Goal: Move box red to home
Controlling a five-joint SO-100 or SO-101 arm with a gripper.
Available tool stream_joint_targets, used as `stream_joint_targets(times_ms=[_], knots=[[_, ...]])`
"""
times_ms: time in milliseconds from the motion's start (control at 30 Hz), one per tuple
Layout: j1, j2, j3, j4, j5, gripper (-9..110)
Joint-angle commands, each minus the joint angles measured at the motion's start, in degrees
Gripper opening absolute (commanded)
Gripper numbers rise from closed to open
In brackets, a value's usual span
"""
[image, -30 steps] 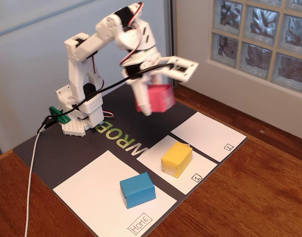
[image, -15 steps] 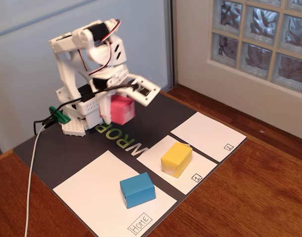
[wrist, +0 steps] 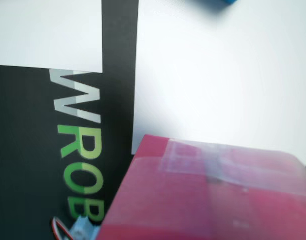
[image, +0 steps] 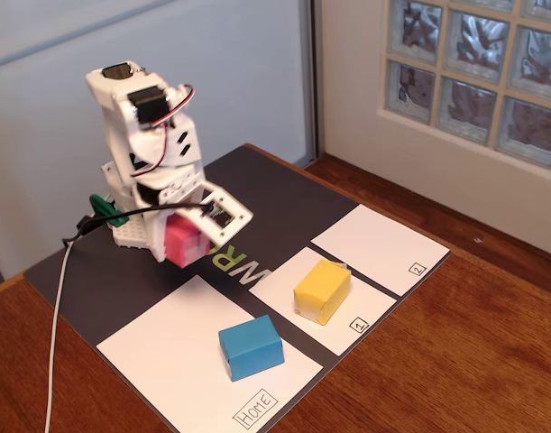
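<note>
The red box (image: 184, 242) hangs a little above the dark mat, held in my gripper (image: 187, 244), which is shut on it near the arm's base. In the wrist view the red box (wrist: 208, 192) fills the lower right, with clear tape across its top, and my fingers are hidden behind it. The home square (image: 171, 338) is the large white sheet in front, with a "HOME" label (image: 256, 408) at its near corner. The box hovers just past the home square's far edge. In the wrist view the home sheet (wrist: 218, 75) spreads ahead of the box.
A blue block (image: 251, 346) sits on the home square. A yellow block (image: 322, 290) rests on the smaller sheet marked "1" (image: 356, 323). The sheet marked "2" (image: 379, 248) lies bare to the right. A white cable (image: 59, 316) runs down the left side.
The arm has folded back and swung left and down, carrying the red box from high over the mat's middle to low near its base, close to the home square's far edge.
</note>
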Motion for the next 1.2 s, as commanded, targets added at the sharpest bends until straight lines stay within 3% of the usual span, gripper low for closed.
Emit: stream_joint_targets(times_ms=[0, 467, 1167], knots=[[4.92, -1.93, 1.23, -3.43, 2.99, 0], [17.84, -22.24, -3.16, -16.70, 4.13, 0], [12.22, -38.41, -17.75, -20.65, 8.17, 0]])
